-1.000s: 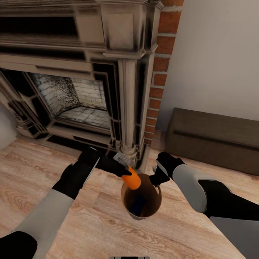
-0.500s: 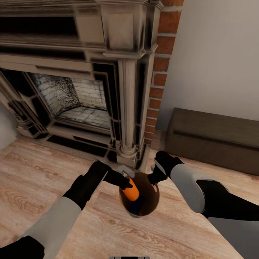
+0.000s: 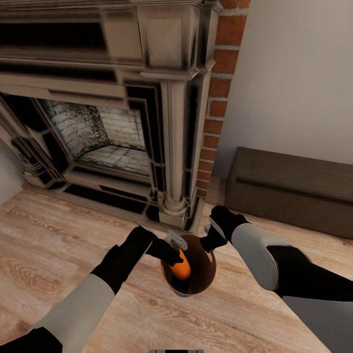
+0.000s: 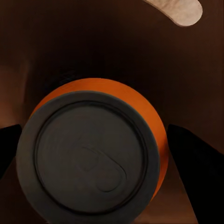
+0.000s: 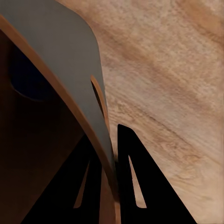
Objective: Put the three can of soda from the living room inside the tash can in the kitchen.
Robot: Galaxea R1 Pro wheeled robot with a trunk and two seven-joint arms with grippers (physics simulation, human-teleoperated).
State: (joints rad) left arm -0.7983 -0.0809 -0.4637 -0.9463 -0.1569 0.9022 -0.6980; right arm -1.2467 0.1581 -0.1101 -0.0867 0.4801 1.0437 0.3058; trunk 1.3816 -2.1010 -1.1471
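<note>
While the right gripper point(image 3: 212, 241) pinches the bin point(image 3: 202, 282) rim, the left gripper point(image 3: 171, 252), clamping an orange can point(image 3: 181, 267), has sunk into its mouth at lower centre, release imminent.

The bucket point(image 3: 196, 274) stands on the floor point(image 3: 59, 245) before the fireplace point(image 3: 113, 122), a can point(image 3: 180, 264) inside.

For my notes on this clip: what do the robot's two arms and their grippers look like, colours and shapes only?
Both arms have light grey forearm shells, with glossy black segments at the elbows and black wrists. The left gripper and right gripper are black. In the right wrist view, the fingers are flat, tapered black blades with narrow slots cut through them. No cables or markings are visible.
</note>
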